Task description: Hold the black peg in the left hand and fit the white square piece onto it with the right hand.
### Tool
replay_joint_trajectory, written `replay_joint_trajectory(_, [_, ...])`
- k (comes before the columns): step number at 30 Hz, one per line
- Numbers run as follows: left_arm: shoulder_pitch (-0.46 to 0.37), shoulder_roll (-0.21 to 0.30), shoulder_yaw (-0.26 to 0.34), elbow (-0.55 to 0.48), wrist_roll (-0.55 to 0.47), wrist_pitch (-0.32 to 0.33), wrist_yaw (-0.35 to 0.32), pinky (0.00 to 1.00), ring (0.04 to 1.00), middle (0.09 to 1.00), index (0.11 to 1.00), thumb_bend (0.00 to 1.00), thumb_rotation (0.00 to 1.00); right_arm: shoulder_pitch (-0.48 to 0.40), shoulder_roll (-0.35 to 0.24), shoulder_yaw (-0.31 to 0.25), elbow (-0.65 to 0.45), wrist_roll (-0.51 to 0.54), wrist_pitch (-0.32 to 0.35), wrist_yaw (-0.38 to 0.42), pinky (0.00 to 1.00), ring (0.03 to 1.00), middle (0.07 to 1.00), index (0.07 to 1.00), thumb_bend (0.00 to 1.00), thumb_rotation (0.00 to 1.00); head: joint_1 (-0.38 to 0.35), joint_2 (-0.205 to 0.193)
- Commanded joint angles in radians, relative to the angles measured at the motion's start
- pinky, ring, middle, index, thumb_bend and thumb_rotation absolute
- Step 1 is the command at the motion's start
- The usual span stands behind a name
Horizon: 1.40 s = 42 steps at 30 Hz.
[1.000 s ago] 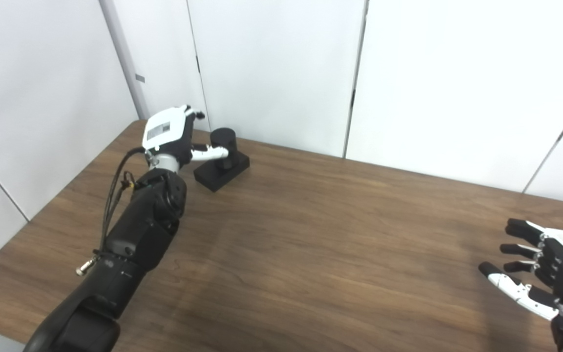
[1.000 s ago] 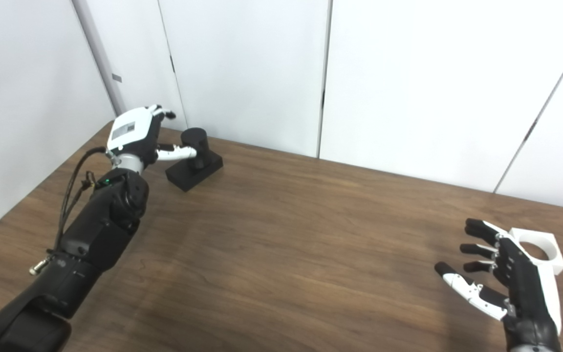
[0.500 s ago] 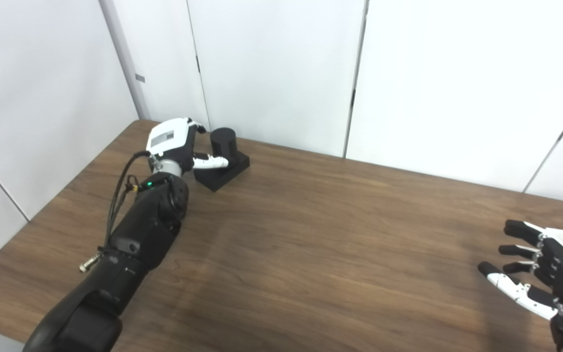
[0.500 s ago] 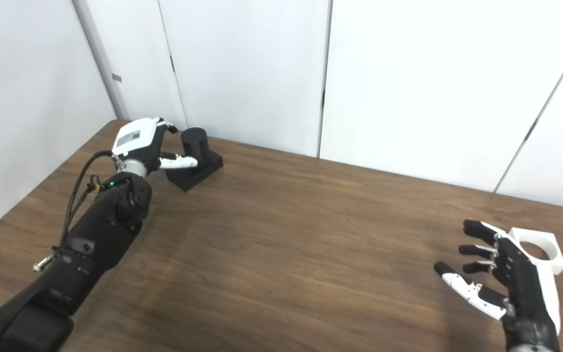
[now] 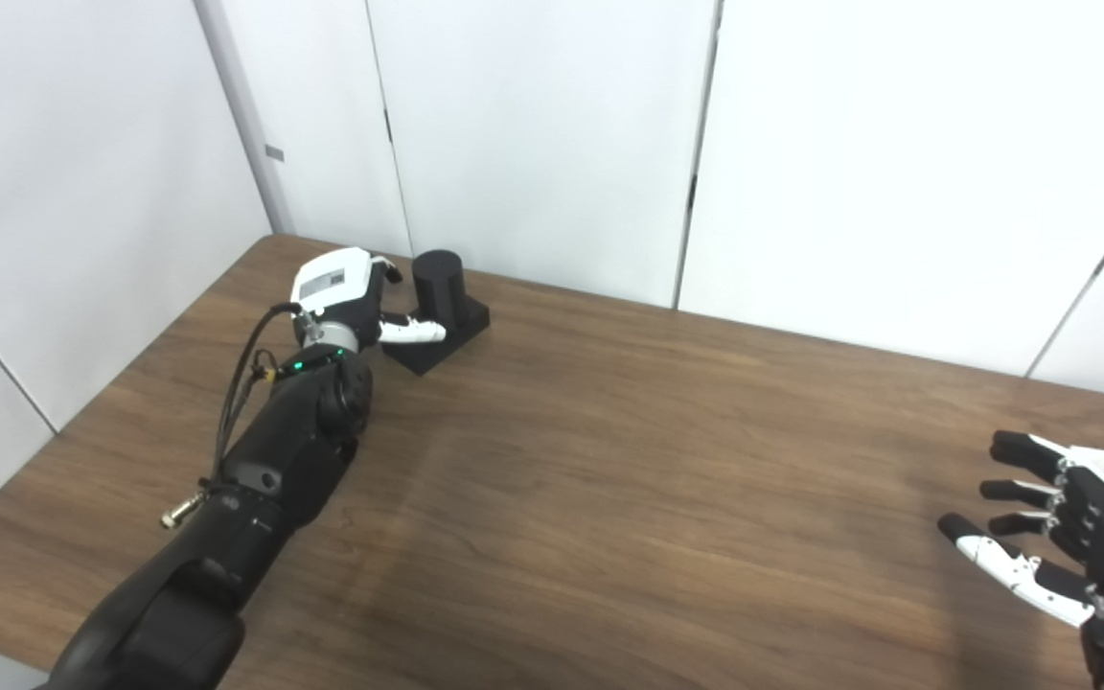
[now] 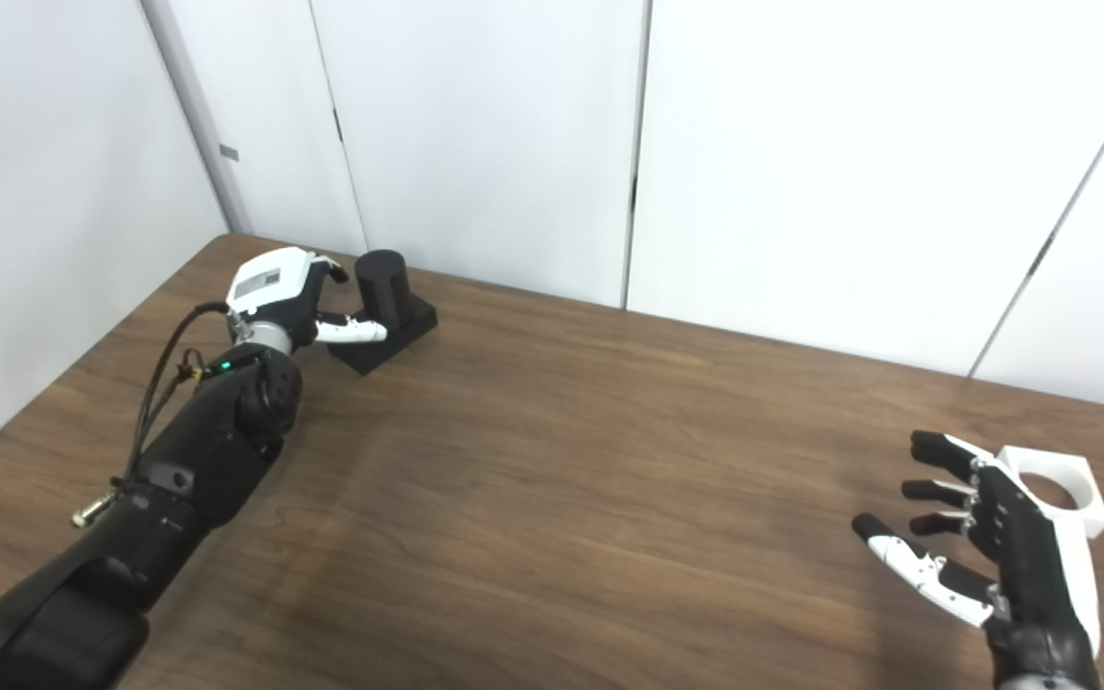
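The black peg (image 5: 440, 280), a short cylinder on a square black base, stands at the table's far left corner. My left hand (image 5: 346, 297) is low beside it on its left, open, with the thumb lying across the base's front and the other fingers just left of the cylinder. The white square piece (image 6: 1058, 491) with a round hole lies flat near the right edge. My right hand (image 6: 993, 556) hovers open just left of it, fingers spread, holding nothing; it partly hides the piece in the left eye view.
The brown wooden table (image 5: 609, 479) runs up to white wall panels (image 5: 552, 134) close behind the peg. The table's left edge slants away beside my left forearm (image 5: 274, 460).
My left hand has dropped lower beside the peg, its thumb sliding down from the cylinder to the base. The right hand has stayed still.
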Motion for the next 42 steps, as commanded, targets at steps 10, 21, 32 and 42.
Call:
replay_joint_trajectory(10, [-0.063,0.013,-0.057,0.039,0.014,0.029,-0.004,0.88,0.969,0.938,0.798,0.98,0.57,-0.02,-0.004,-0.012,-0.038,0.008,-0.023,-0.005,0.53,0.662,0.768,0.748,0.52,0.0,-0.003,0.005])
replay_joint_trajectory(21, [-0.062,0.007,-0.077,0.069,0.004,0.022,0.003,0.86,0.964,0.935,0.806,0.95,0.54,-0.018,-0.001,-0.018,-0.037,0.016,-0.023,-0.006,0.52,0.65,0.772,0.742,0.52,0.0,-0.004,0.014])
replay_joint_trajectory(32, [-0.064,0.019,-0.095,0.088,0.011,0.026,-0.005,0.86,0.954,0.917,0.763,0.9,0.49,-0.017,-0.004,-0.02,-0.048,0.02,-0.01,-0.004,0.5,0.635,0.77,0.738,0.52,0.0,-0.005,0.021])
replay_joint_trajectory(42, [-0.049,0.043,-0.093,0.053,-0.03,-0.016,-0.056,0.84,0.932,0.88,0.592,0.78,0.31,-0.018,-0.004,-0.023,-0.043,0.023,-0.013,-0.005,0.51,0.633,0.762,0.733,0.52,0.0,-0.003,0.024])
